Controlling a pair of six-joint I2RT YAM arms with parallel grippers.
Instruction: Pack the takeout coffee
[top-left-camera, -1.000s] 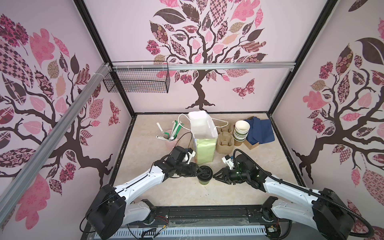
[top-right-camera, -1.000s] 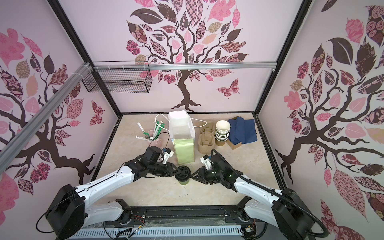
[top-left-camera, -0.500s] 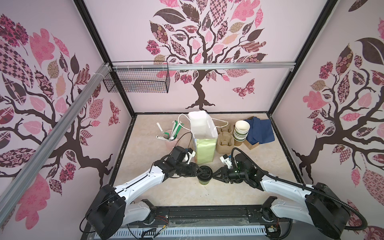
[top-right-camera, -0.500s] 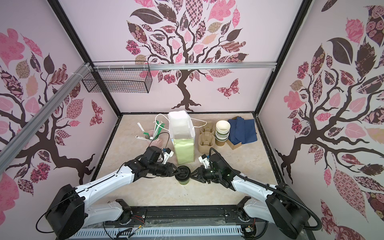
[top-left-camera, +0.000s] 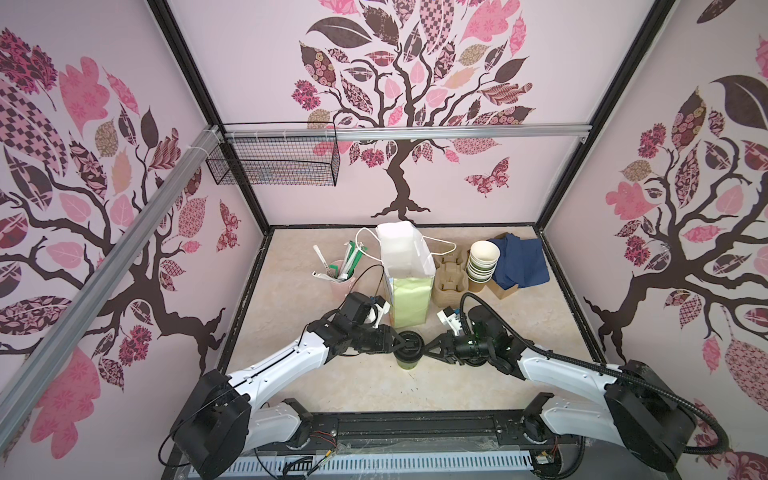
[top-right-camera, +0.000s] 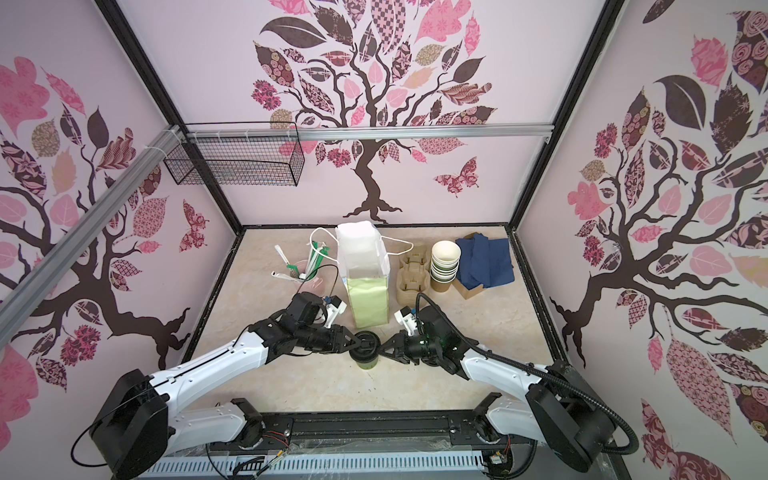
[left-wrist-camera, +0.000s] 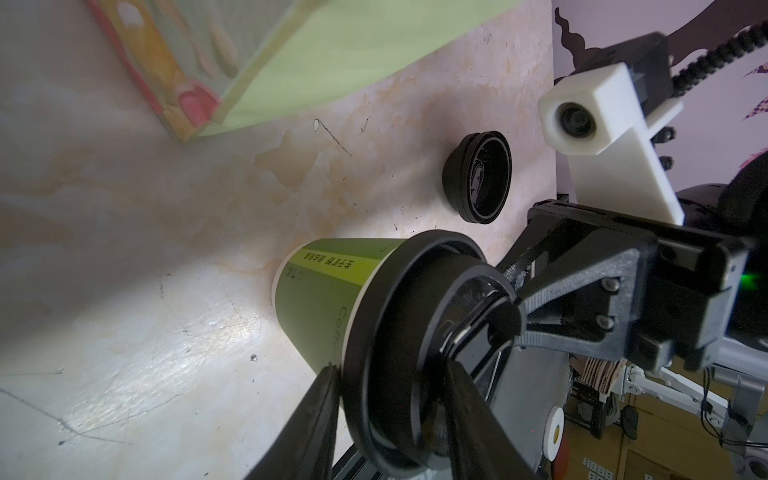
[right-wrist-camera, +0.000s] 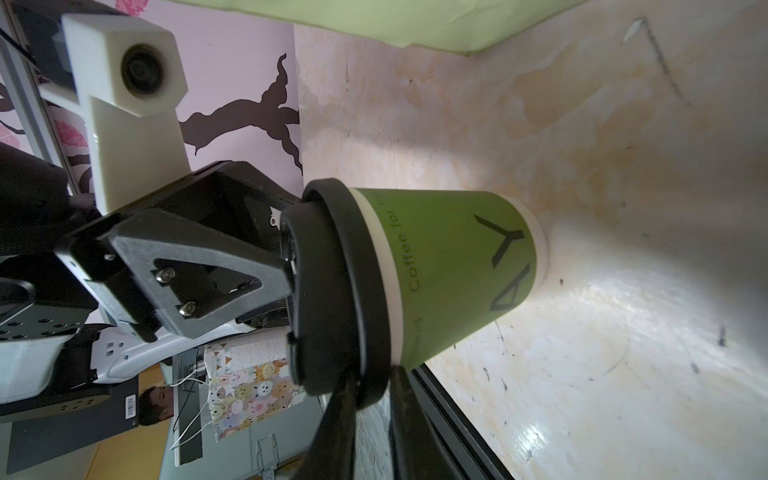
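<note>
The takeout coffee (top-left-camera: 409, 353) (top-right-camera: 365, 353), a small green cup with a black lid, stands upright on the table in front of the tall paper bag (top-left-camera: 409, 266) (top-right-camera: 365, 270). My left gripper (top-left-camera: 401, 343) (left-wrist-camera: 390, 399) reaches it from the left. Its fingers clamp the lid (left-wrist-camera: 415, 353), one under the rim and one on top. My right gripper (top-left-camera: 424, 347) (right-wrist-camera: 374, 411) comes from the right, its fingers pinched on the lid's rim (right-wrist-camera: 353, 291). The cup's green side (right-wrist-camera: 457, 270) faces the right wrist camera.
A loose black lid (left-wrist-camera: 478, 178) lies on the table beyond the cup. Behind stand a pulp cup carrier (top-left-camera: 449, 278), a stack of lidless cups (top-left-camera: 482, 264), a blue cloth (top-left-camera: 519, 259) and a pink cup of stirrers (top-left-camera: 343, 270). A wire basket (top-left-camera: 274, 166) hangs on the back wall.
My right gripper has moved left up to the cup and closed its fingers onto the lid's rim. The left gripper and the cup have stayed in place.
</note>
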